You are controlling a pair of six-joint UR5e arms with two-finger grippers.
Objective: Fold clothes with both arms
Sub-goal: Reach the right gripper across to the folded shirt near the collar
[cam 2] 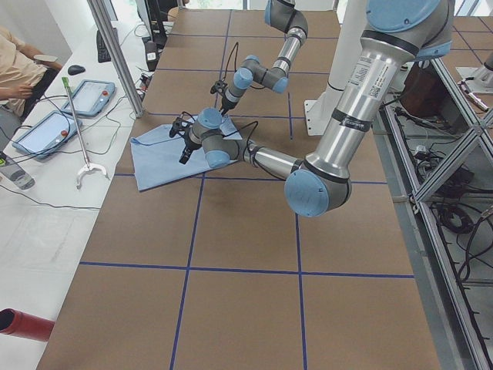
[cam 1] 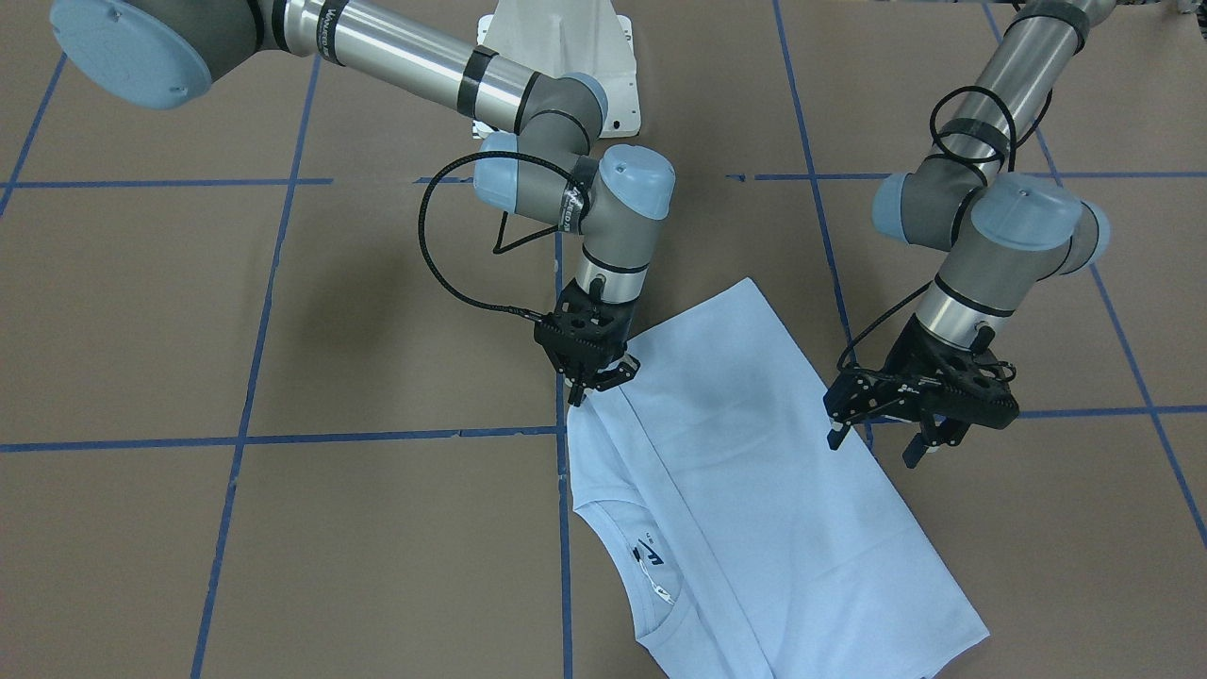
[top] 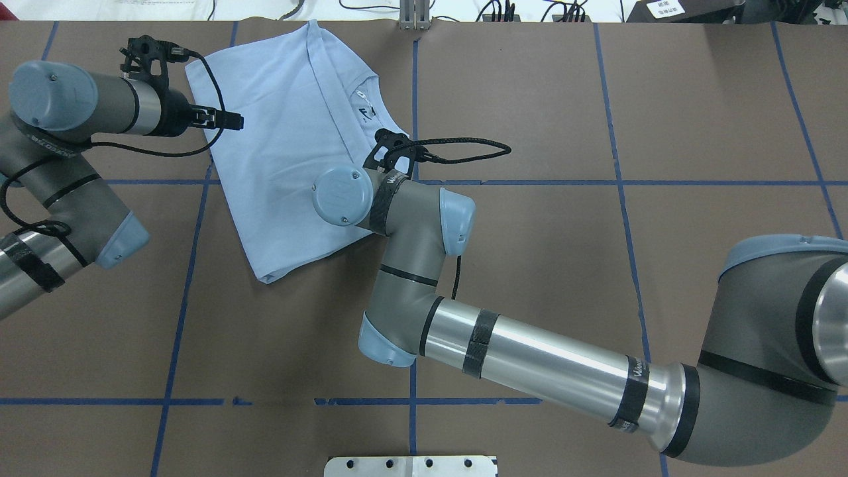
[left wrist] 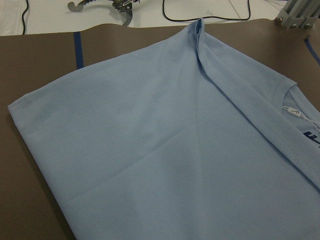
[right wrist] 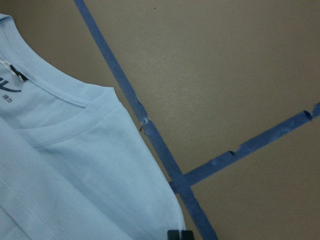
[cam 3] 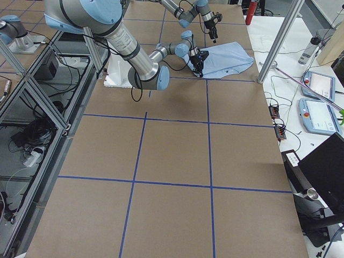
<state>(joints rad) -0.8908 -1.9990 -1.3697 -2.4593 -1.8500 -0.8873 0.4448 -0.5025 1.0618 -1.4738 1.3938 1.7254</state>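
The light blue T-shirt (cam 1: 754,471) lies folded lengthwise on the brown table, its collar and dark neck label (cam 1: 651,556) on the side far from the robot. It also shows in the overhead view (top: 278,132), the left wrist view (left wrist: 160,140) and the right wrist view (right wrist: 75,175). My right gripper (cam 1: 577,391) points down at the shirt's edge near the collar side, its jaws together on the fabric edge. My left gripper (cam 1: 874,445) is open and empty, just above the shirt's opposite long edge. No fingers show in the left wrist view.
The white pedestal base (cam 1: 566,47) stands at the robot's side of the table. Blue tape lines (cam 1: 283,438) cross the brown table. Beyond the shirt a white bench holds tablets (cam 2: 46,131) and a grabber tool (cam 2: 81,166), with a seated person (cam 2: 15,69).
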